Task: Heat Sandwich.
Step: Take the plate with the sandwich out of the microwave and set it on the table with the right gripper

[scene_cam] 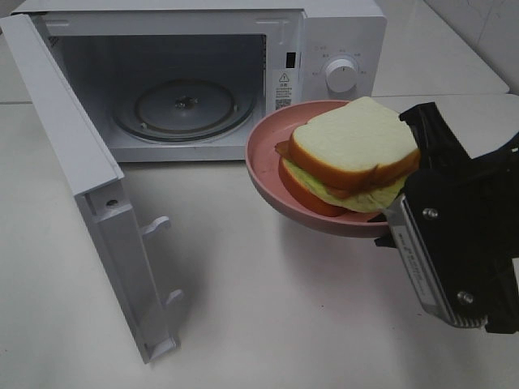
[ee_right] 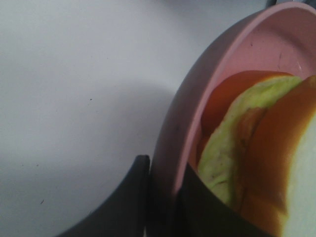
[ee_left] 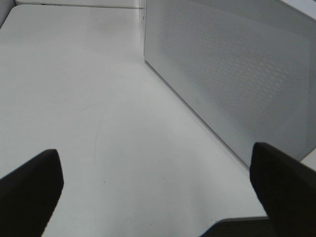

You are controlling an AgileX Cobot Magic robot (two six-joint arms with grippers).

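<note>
The sandwich, white bread with tan crust, green lettuce and red filling, lies on a round pink plate. My right gripper is shut on the plate's near right rim and holds it above the table, in front of the microwave's control panel. In the right wrist view its fingers pinch the plate rim, with the sandwich just inside. My left gripper is open with nothing between its fingers; it does not show in the exterior high view.
The white microwave stands at the back, with a glass turntable inside. Its door is swung wide open toward the front left. A white perforated panel of the microwave fills part of the left wrist view above bare white tabletop.
</note>
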